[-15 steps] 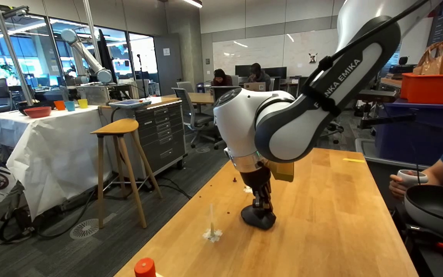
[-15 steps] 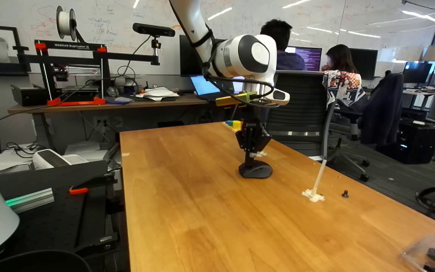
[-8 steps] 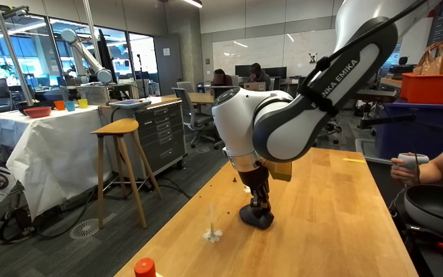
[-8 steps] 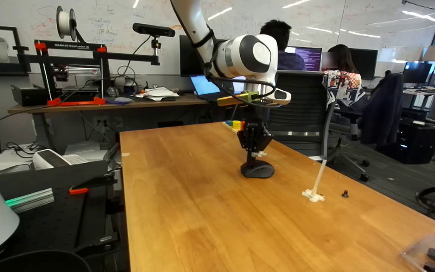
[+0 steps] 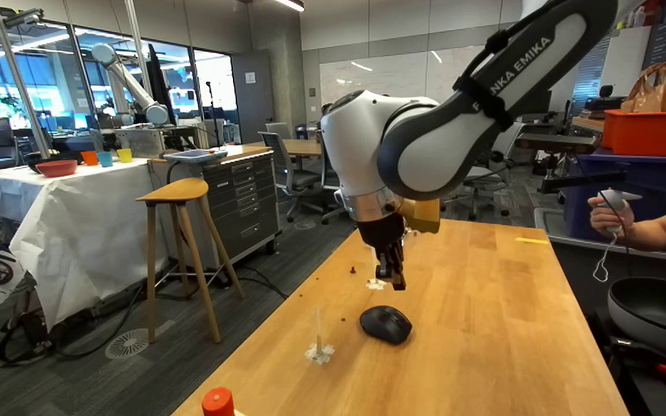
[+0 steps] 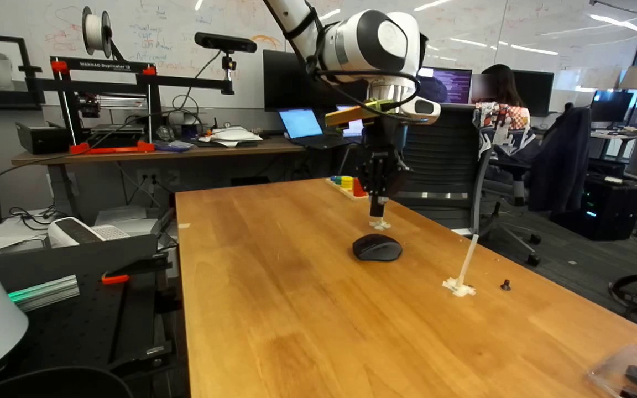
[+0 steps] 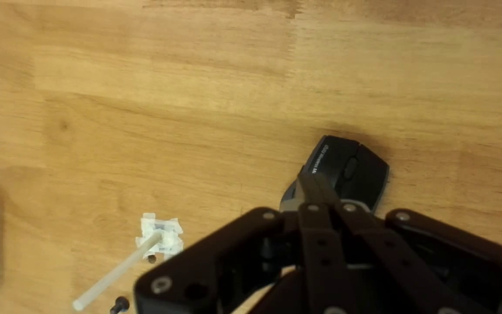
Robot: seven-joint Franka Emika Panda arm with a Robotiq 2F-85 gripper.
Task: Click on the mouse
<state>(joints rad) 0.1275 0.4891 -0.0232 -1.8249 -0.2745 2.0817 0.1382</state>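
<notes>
The black, rounded mouse (image 5: 385, 325) lies on the wooden table (image 5: 483, 346). It also shows in an exterior view (image 6: 376, 248) and in the wrist view (image 7: 366, 176), where its buttons and wheel are visible and its rear is hidden behind the fingers. My gripper (image 5: 398, 285) hangs above the mouse, pointing down, apart from it in both exterior views (image 6: 376, 211). In the wrist view the two fingertips (image 7: 314, 176) are pressed together with nothing between them.
A thin pale stick (image 6: 466, 262) stands taped to the table beside the mouse. A small dark screw (image 6: 505, 284) and a clear container (image 6: 600, 367) of dark pieces lie further along. Another white tape patch (image 5: 376, 284) is behind the gripper. A red-orange cap (image 5: 218, 400) is at the near edge.
Earlier my gripper was down touching the mouse, and the mouse shifted very slightly with it. Now the gripper has risen straight off, and the mouse stays on the table.
</notes>
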